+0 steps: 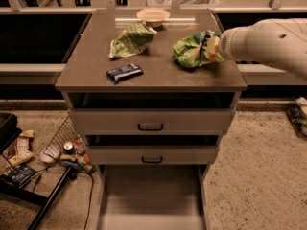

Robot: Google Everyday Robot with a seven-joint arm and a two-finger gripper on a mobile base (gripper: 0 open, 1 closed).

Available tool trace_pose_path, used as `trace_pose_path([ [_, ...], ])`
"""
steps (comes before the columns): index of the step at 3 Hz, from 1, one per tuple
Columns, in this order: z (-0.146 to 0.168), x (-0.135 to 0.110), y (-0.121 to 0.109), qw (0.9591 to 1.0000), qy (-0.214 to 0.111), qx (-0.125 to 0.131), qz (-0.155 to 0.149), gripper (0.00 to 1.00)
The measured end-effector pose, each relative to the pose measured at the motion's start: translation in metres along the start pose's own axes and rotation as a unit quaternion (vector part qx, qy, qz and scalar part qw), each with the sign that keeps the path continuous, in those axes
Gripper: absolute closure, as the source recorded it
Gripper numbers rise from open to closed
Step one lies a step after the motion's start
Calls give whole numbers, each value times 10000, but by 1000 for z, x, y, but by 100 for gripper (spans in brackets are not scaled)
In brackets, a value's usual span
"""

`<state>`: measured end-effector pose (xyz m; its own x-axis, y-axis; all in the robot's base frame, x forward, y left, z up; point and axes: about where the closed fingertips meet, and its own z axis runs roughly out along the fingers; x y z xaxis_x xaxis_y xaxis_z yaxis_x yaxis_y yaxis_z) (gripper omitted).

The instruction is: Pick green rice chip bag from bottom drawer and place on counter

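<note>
**My gripper at the green bag, on the counter's right side**

The green rice chip bag (pixel 194 49) is crumpled, glossy foil, bright green with a yellow-orange patch at the end facing me. It sits on the right part of the counter (pixel 91 66), near the right edge; I cannot tell if it rests fully on the slab or hangs just above it. The counter is a smooth grey-brown slab with a thin edge and a faint sheen, wider than the drawers beneath.

My arm (pixel 271 42) is a thick, rounded, off-white shell coming in from the right, nearly level with the counter. It narrows toward my gripper (pixel 215 46), which is pressed against the bag's right end and mostly hidden by the foil. Whether it is clamped on the bag or loose I cannot tell.

The bottom drawer (pixel 151 200) stands pulled out, a wide grey box with thin side walls and a bare flat floor. Above it are two grey drawer fronts (pixel 150 121), each with a small black handle.

Also on the counter are a paler green-and-white bag (pixel 130 40), rumpled, left of centre; a flat dark blue wrapper bar (pixel 124 72) near the front; and a shallow pale bowl (pixel 153 16) at the back.
</note>
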<state>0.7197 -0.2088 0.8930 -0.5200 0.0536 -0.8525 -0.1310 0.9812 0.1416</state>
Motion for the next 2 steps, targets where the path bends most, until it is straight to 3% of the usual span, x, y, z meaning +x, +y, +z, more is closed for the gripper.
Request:
trace_pose_path([
  [1, 0, 0, 2, 10000, -2, -10, -7, 5],
  [2, 0, -1, 3, 10000, -3, -15, -10, 0],
])
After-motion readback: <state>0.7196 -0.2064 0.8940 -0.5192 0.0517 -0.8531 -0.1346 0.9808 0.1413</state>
